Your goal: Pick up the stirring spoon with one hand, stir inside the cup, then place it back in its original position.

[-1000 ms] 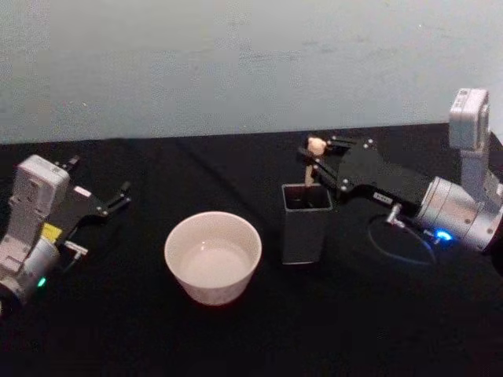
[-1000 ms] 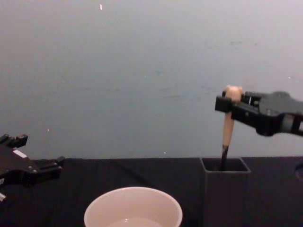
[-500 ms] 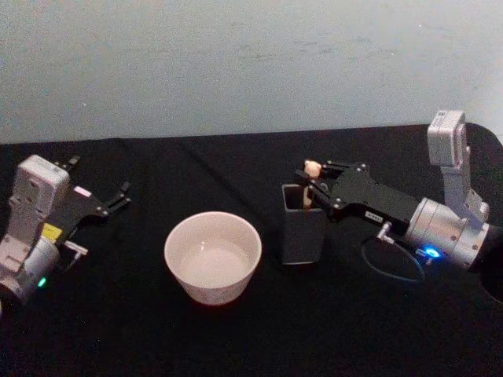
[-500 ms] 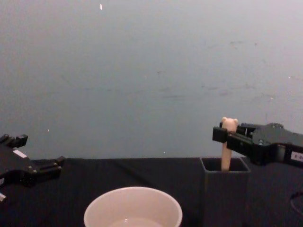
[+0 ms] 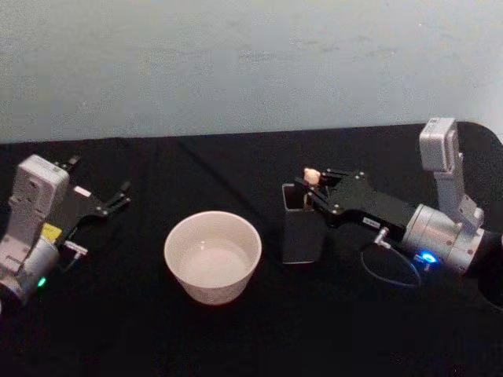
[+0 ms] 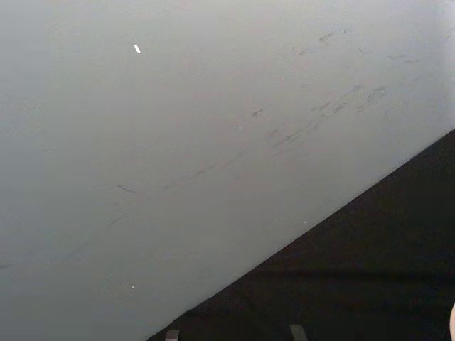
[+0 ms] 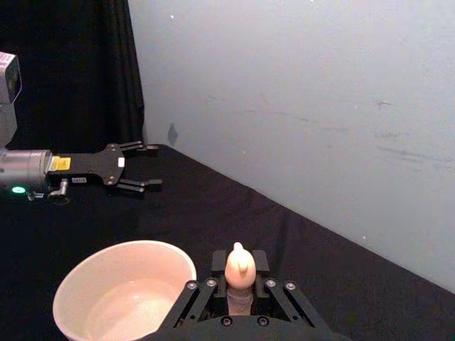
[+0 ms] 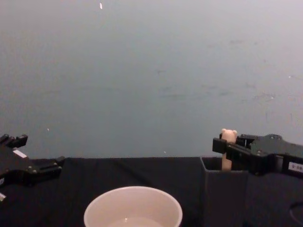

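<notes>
Down it has come: the spoon sat high a second ago, and now the right gripper (image 5: 313, 188) pinches the stirring spoon (image 5: 311, 177) low in the holder (image 5: 301, 236), bear head just above the rim. Nearest, left of that gripper, sits the cup (image 5: 212, 255). From the right wrist, the fingers (image 7: 206, 295) flank the handle (image 7: 239, 266), a grip the chest view (image 8: 229, 137) shows only side-on. Farther left, the left gripper (image 5: 118, 195) hangs parked, fingers spread, above the black table (image 5: 236, 338).
</notes>
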### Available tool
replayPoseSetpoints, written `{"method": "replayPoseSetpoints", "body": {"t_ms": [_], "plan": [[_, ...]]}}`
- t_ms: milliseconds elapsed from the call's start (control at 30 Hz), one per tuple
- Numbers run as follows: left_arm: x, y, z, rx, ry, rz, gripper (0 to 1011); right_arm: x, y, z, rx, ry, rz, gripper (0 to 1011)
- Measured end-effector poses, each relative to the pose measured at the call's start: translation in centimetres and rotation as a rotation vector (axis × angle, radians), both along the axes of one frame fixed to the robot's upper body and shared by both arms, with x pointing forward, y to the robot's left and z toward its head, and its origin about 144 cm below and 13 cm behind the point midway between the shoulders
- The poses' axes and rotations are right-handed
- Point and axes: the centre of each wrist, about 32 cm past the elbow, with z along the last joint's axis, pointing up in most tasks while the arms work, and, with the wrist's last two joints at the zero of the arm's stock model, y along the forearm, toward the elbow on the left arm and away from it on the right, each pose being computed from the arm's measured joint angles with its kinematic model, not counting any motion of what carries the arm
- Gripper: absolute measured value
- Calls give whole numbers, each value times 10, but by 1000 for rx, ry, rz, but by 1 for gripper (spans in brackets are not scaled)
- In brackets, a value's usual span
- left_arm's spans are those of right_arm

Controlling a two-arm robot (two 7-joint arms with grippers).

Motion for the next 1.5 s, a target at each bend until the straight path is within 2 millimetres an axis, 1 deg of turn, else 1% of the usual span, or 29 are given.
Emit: {"method": "replayPoseSetpoints", "body": {"t_ms": [433, 500, 533, 633, 667, 833, 867, 967, 1000, 1067, 1133, 1200, 1233, 1300, 1500], "plan": [[0, 0, 0, 0, 0, 0, 1001, 0, 0, 1, 2, -2, 1, 221], [0, 0, 0, 0, 0, 0, 1001, 0, 0, 1, 3, -3, 2, 277], [0, 0, 0, 0, 0, 0, 1001, 0, 0, 1, 3, -3, 2, 324], [0, 0, 0, 0, 0, 0, 1001, 0, 0, 1, 3, -4, 2, 380], [0, 0, 0, 0, 0, 0, 1001, 0, 0, 1, 3, -4, 2, 443], [0, 0, 0, 0, 0, 0, 1001, 0, 0, 1, 4, -5, 3, 583], [0, 0, 0, 0, 0, 0, 1001, 0, 0, 1, 4, -5, 3, 646], [0, 0, 0, 0, 0, 0, 1001, 0, 0, 1, 4, -5, 3, 705], [0, 0, 0, 0, 0, 0, 1001, 0, 0, 1, 4, -5, 3, 762], [0, 0, 0, 0, 0, 0, 1001, 0, 0, 1, 5, -5, 3, 800], [0, 0, 0, 0, 0, 0, 1001, 0, 0, 1, 5, -5, 3, 867], [0, 0, 0, 0, 0, 0, 1001, 0, 0, 1, 5, -5, 3, 908], [0, 0, 0, 0, 0, 0, 1001, 0, 0, 1, 5, -5, 3, 957], [0, 0, 0, 0, 0, 0, 1001, 0, 0, 1, 5, -5, 3, 1000], [0, 0, 0, 0, 0, 0, 1001, 0, 0, 1, 5, -5, 3, 1002]]}}
